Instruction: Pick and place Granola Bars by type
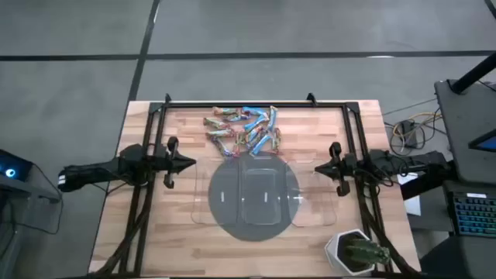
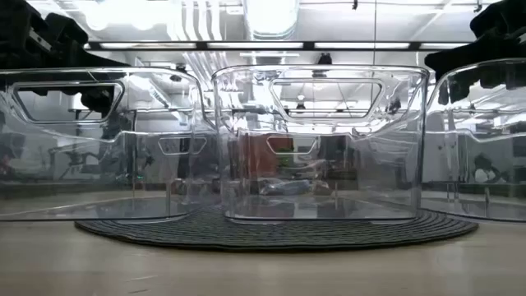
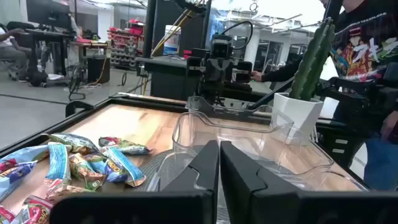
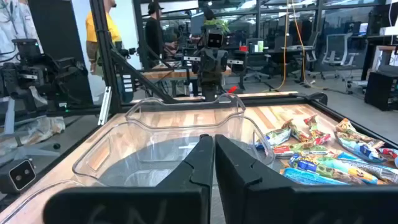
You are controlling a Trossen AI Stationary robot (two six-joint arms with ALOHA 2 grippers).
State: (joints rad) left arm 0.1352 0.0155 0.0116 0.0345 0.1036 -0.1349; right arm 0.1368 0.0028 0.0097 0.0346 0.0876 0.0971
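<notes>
The granola bars lie in a loose pile of blue, orange-brown and red-multicoloured wrappers near the table's far edge; they also show in the left wrist view and the right wrist view. Three clear plastic trays stand side by side on a round dark mat. My left gripper is shut and hovers at the left of the trays. My right gripper is shut and hovers at their right. Neither touches anything.
A black frame runs around the far and side edges of the table. A white pot with a cactus stands at the near right corner. People stand in the room beyond the table in both wrist views.
</notes>
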